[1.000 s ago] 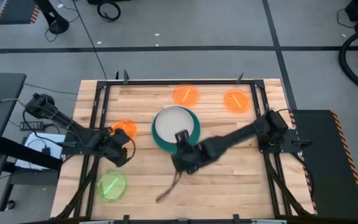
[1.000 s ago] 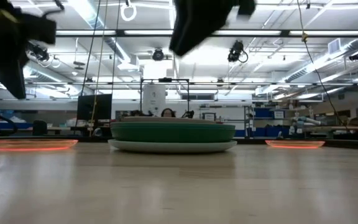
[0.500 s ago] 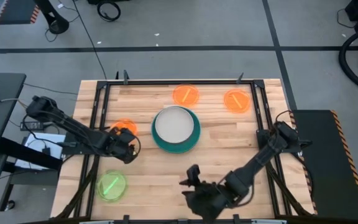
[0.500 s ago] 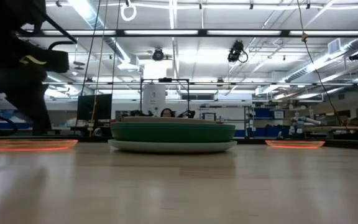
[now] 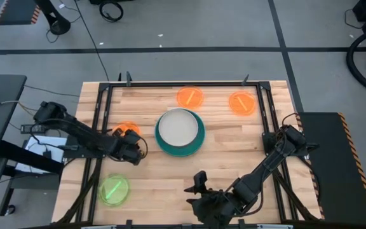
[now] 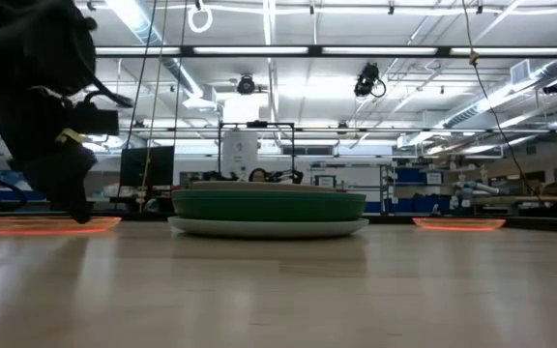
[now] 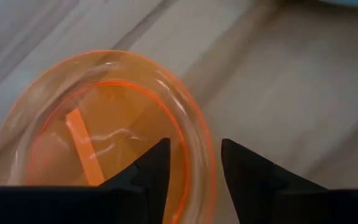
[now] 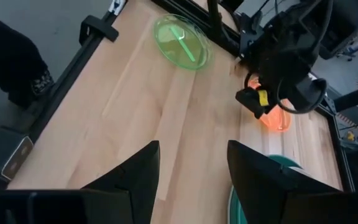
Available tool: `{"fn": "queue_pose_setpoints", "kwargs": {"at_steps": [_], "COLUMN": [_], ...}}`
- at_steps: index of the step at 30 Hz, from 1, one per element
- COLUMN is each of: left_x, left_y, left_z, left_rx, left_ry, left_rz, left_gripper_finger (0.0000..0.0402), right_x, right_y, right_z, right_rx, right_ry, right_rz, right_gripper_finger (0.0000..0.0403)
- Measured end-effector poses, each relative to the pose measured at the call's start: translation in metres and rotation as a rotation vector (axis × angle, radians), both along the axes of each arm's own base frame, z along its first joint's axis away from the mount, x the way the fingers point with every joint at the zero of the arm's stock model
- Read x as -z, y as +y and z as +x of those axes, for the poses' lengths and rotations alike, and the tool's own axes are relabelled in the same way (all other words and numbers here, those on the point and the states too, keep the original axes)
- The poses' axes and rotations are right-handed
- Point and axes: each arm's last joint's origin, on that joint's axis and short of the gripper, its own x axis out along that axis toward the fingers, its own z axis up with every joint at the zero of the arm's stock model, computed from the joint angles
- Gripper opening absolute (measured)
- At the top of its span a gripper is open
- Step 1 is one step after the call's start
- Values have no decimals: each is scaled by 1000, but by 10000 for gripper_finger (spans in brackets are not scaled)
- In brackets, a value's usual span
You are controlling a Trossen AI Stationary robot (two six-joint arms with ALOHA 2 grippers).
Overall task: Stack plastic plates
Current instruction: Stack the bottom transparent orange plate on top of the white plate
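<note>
A stack of plates [image 5: 180, 131] sits mid-table, beige on top with a teal rim around it; in the low view the stack [image 6: 269, 208] shows a dark green band over a pale bottom plate. Two small orange plates [image 5: 190, 97] [image 5: 241, 102] lie flat near the far edge. A third orange plate [image 5: 127, 129] lies to the left of the stack. A lime green plate [image 5: 114, 189] lies near the left front corner. My left gripper [image 5: 134, 151] [image 7: 194, 144] is open and low over the third orange plate. My right gripper [image 5: 199, 183] [image 8: 192, 146] is open at the near edge, touching nothing. My left gripper comes down at the third orange plate's rim [image 7: 190, 124], on the side toward the near edge. One finger [image 7: 154, 165] stands over the plate's inside and the other [image 7: 238, 165] outside it. The plate lies flat on the table. I cannot tell whether the fingers touch it.
A black metal frame [image 5: 100, 114] runs along the table's left, far and right sides. Bare wood lies between the stack and the near edge. The right arm [image 5: 265, 168] slants across the right front part of the table.
My right gripper has swung away from the stack's near side to the table's near edge, then stayed there. My left gripper has moved a little to the right and come down onto the third orange plate's rim. The plates have not moved.
</note>
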Motion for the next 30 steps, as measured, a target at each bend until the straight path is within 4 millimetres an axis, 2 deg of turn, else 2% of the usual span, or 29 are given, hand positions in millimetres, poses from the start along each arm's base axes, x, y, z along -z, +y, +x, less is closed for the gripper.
{"fn": "queue_pose_setpoints", "kwargs": {"at_steps": [3, 10, 17, 22, 25, 30], "left_x": [5, 12, 12, 8, -10, -67], "left_y": [6, 11, 13, 10, 2, -16], "left_z": [3, 9, 8, 9, 20, 39], "left_rx": [-65, -100, -102, -87, -31, 66], "left_ry": [7, 7, 17, 11, 7, 58], "left_rz": [1, 1, 9, -4, -10, 23], "left_gripper_finger": [141, 111, 14, 10, 7, 6], "right_x": [0, 1, 2, 2, -1, -16], "right_y": [-4, -9, -7, -1, 2, -1], "right_z": [3, 7, 3, -2, -7, -22], "right_rx": [11, 21, 12, -18, -20, 23], "right_ry": [2, 10, 20, 27, 19, -7], "right_rz": [0, -5, -19, -44, -51, -53], "right_gripper_finger": [197, 197, 197, 197, 197, 197]}}
